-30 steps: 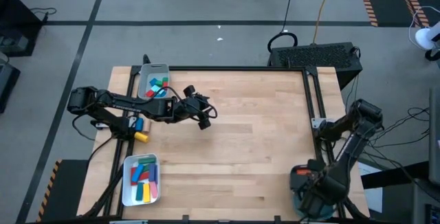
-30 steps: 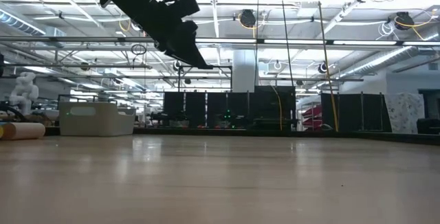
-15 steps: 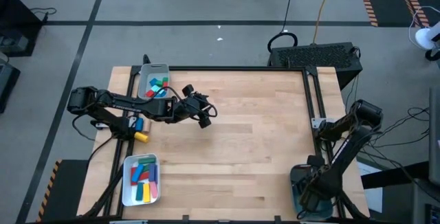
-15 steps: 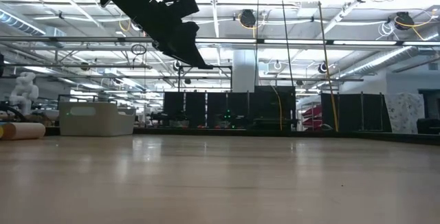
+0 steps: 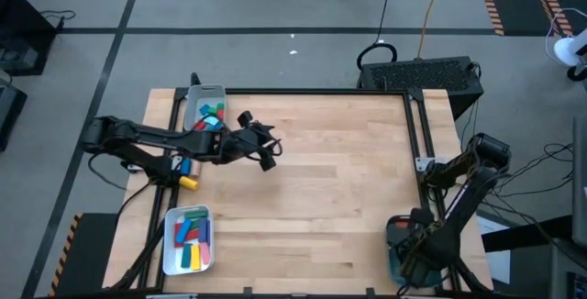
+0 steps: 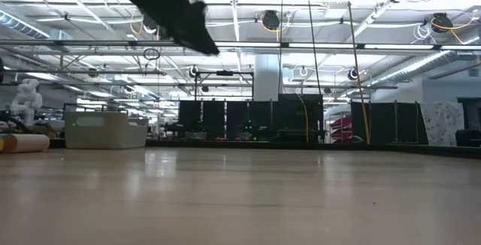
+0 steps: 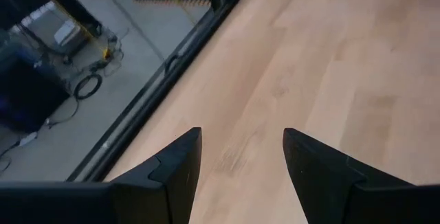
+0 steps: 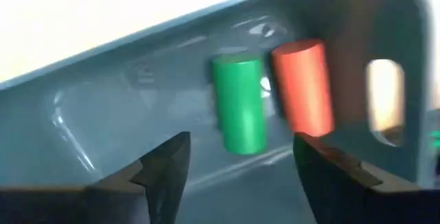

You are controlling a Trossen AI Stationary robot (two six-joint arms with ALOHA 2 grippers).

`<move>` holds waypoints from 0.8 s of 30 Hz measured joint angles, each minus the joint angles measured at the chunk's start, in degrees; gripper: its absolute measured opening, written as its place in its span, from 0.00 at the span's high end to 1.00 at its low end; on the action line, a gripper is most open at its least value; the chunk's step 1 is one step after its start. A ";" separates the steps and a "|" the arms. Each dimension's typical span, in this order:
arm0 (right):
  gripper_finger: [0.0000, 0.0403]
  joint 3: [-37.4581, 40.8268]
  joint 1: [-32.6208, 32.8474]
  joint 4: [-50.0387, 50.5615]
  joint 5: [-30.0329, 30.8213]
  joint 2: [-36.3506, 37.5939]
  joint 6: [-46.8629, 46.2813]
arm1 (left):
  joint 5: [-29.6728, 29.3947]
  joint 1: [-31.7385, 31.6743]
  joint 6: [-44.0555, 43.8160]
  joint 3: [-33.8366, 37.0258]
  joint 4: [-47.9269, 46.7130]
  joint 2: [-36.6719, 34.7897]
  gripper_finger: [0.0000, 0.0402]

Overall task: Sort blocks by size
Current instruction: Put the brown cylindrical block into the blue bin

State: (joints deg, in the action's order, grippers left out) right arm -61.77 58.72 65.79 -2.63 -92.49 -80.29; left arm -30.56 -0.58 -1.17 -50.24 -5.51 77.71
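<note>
In the right wrist view a green cylinder [image 8: 239, 104] and a red cylinder [image 8: 302, 86] lie side by side on the floor of the teal tray [image 8: 103, 100]. My right gripper [image 8: 240, 162] is open just above them and points down, with nothing between its fingers. From above, it [image 5: 408, 258] hangs over that tray [image 5: 393, 244] just inside the table's right near corner. My left gripper [image 5: 264, 152] is open over bare wood, left of the table's middle, with nothing in it [image 7: 242, 162]. More blocks fill the grey tray [image 5: 204, 111] and the white tray [image 5: 188, 239].
A blue block [image 5: 183, 165] and a yellow cylinder [image 5: 189, 182] lie at the table's left edge between the two trays. A black frame rail [image 5: 417, 143] runs along the table's right side, beside the right arm. The wooden top between the arms is bare.
My right gripper has sunk lower into the teal tray. My left gripper has risen a little and drawn back slightly toward the table's left edge, staying open.
</note>
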 joint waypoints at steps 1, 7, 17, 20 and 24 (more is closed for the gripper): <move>0.40 -1.16 0.00 1.75 0.70 0.00 -0.01 | -0.24 0.55 0.00 0.00 -0.35 -1.22 0.48; 0.44 -9.59 0.00 9.68 11.09 0.00 1.36 | -9.40 4.78 -1.86 0.00 -6.78 -8.49 0.48; 0.48 -13.80 -5.34 10.80 38.17 0.04 4.69 | -15.57 9.37 -10.52 0.00 -19.70 -14.37 0.48; 0.48 -13.80 -9.13 10.36 42.95 0.04 4.96 | -15.31 10.60 -13.04 0.00 -24.42 -14.97 0.48; 0.48 -13.78 -14.61 6.37 46.48 0.04 10.12 | -14.43 12.01 -19.15 0.00 -32.55 -14.90 0.48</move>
State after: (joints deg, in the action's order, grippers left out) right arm -75.55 44.11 72.17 43.85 -92.44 -70.18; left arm -44.99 11.42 -20.32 -50.24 -38.05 62.81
